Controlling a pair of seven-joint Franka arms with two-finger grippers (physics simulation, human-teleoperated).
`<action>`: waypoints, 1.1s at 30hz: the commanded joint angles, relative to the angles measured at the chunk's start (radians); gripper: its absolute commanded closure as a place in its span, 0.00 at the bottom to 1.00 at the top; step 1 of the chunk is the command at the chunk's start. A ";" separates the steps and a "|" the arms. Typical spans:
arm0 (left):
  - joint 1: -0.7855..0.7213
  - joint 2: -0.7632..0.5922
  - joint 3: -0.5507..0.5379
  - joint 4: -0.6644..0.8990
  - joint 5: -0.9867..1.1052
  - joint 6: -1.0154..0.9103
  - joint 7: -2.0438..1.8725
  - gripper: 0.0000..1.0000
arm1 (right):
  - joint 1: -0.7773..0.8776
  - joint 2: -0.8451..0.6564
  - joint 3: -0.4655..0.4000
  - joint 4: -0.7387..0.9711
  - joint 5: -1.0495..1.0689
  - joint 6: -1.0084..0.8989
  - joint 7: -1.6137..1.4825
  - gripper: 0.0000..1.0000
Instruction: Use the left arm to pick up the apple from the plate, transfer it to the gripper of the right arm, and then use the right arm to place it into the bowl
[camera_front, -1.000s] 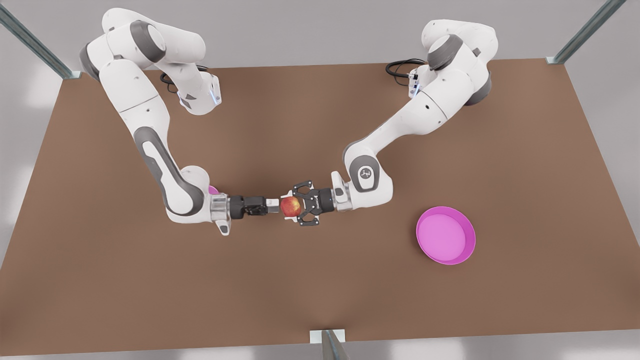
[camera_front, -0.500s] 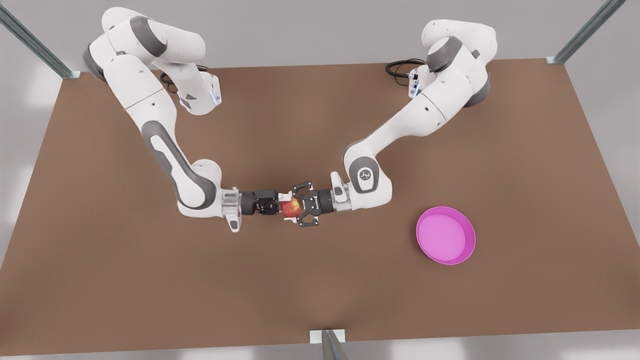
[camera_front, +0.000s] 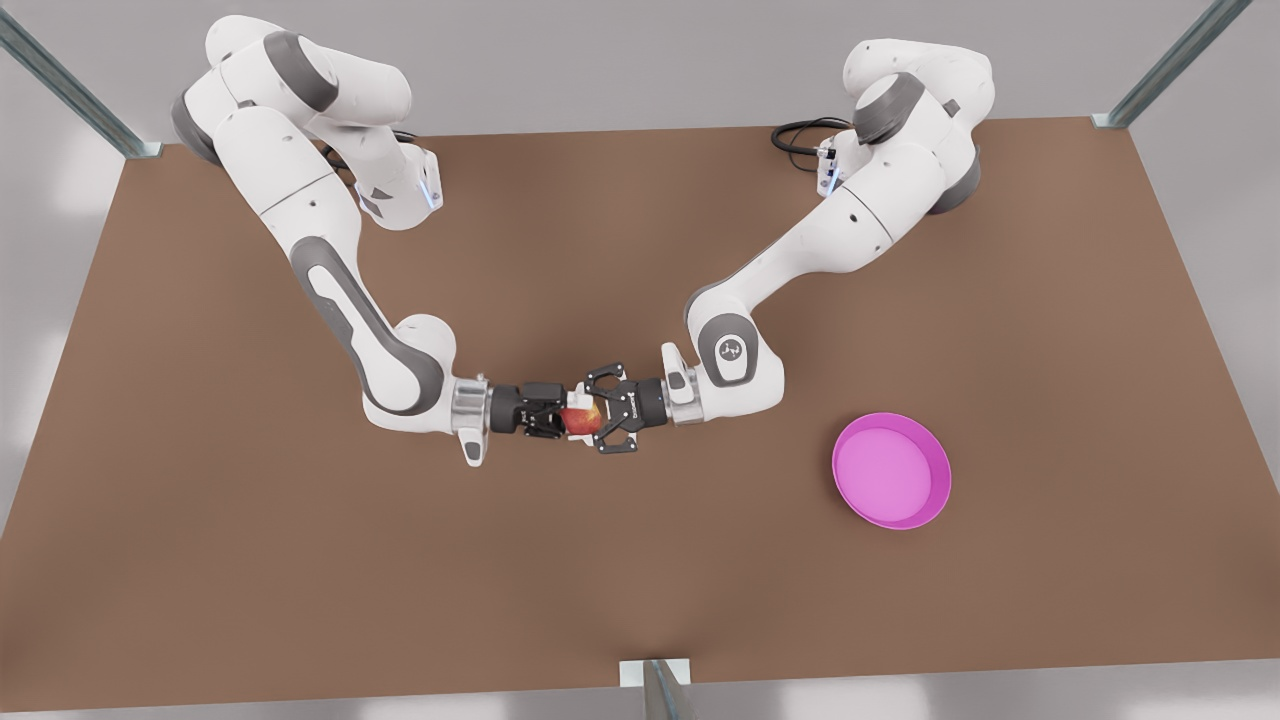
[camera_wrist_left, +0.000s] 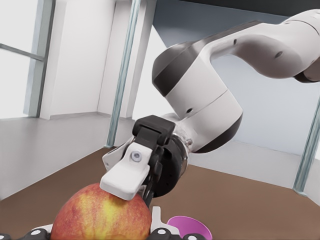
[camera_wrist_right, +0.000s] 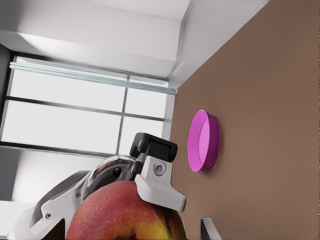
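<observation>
The apple (camera_front: 581, 419) hangs above mid-table between two grippers that meet nose to nose. My left gripper (camera_front: 590, 414), on the arm at the front view's right, is shut on it. Its white finger (camera_wrist_right: 160, 187) presses the apple (camera_wrist_right: 125, 212) in the right wrist view. My right gripper (camera_front: 565, 414) comes from the front view's left and stands open around the apple (camera_wrist_left: 100, 215), with one finger (camera_wrist_left: 122, 180) lying over the fruit. The plate (camera_front: 885, 470) (camera_wrist_right: 204, 142) lies empty on the front view's right. The bowl (camera_wrist_left: 187, 227) shows only in the left wrist view; the right arm hides it in the front view.
The brown table (camera_front: 640, 560) is framed by metal posts at the far corners, and one post (camera_front: 655, 685) stands at the near edge. Black cables (camera_front: 800, 135) lie by the left arm's base.
My right arm has slid toward the front view's right until its fingers reach around the apple. My left gripper has stayed still with the apple in it.
</observation>
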 joint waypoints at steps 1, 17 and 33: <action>0.000 -0.002 0.001 0.000 0.003 -0.005 0.015 0.30 | 0.001 -0.001 0.001 0.000 0.002 0.024 -0.042 0.06; 0.000 -0.002 0.001 0.000 0.005 -0.005 0.015 0.01 | -0.002 -0.003 0.002 0.000 0.001 0.027 -0.043 0.27; 0.580 -0.242 0.001 -0.065 1.424 -0.744 -1.380 0.00 | -0.197 -0.006 -0.001 -0.073 -0.171 -0.143 -0.045 0.27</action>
